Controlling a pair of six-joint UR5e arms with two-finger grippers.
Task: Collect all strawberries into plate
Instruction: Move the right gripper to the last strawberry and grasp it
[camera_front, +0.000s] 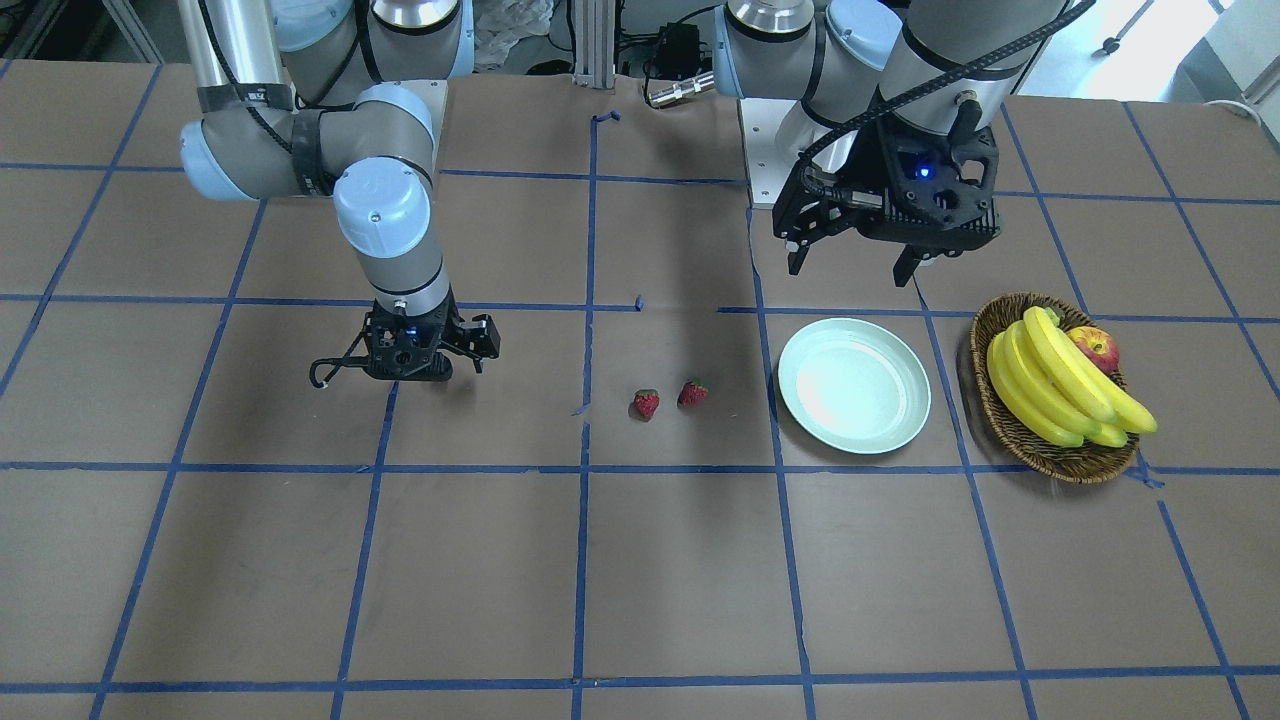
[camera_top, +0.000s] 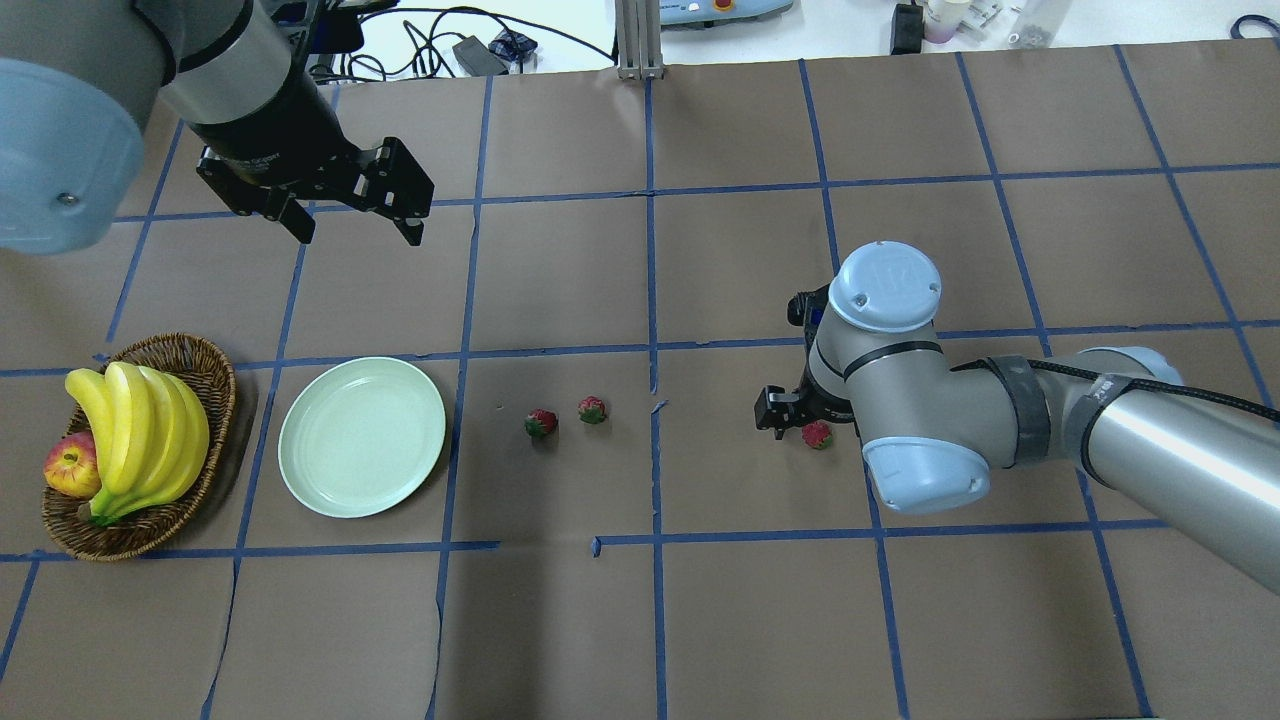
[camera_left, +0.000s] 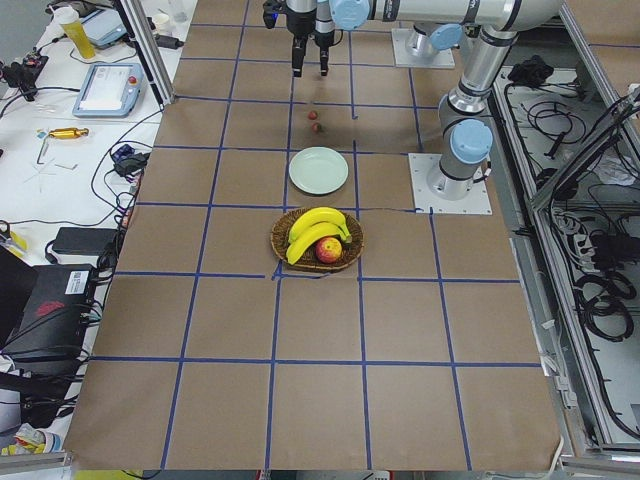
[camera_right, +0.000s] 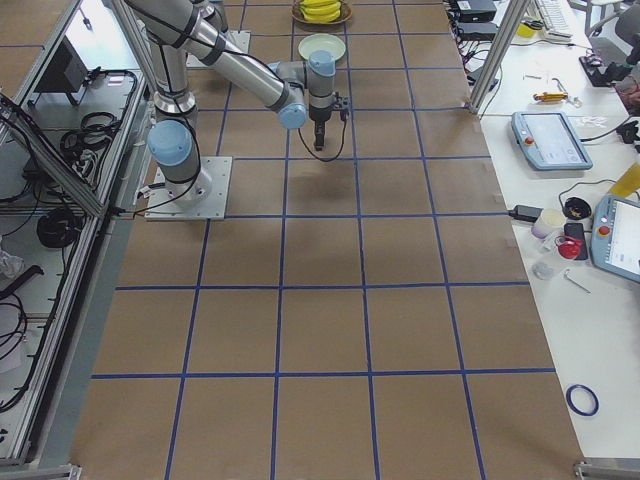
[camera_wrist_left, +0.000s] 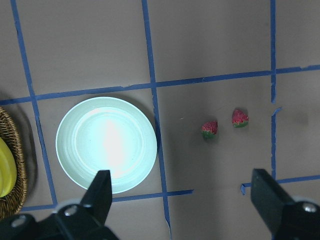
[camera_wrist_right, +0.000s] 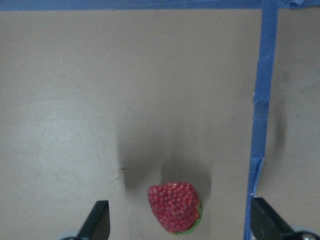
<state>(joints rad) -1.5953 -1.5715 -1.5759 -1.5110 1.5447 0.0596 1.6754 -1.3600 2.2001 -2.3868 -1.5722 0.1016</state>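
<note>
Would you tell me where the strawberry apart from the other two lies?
In the overhead view the lone strawberry lies right of centre, just beneath the open right gripper.

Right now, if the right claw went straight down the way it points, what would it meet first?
Most likely the strawberry: it lies almost centred under the open right claw. The fingers should pass either side of it and reach the table. How high the claw is above the table is unclear.

Our left gripper (camera_top: 360, 237) hangs high, tilted forward, its fingers spread wide. Our right arm (camera_top: 1150, 440) reaches out with a bent elbow, and our right gripper (camera_wrist_right: 179, 220) points straight down, low, fingers parted wide.
</note>
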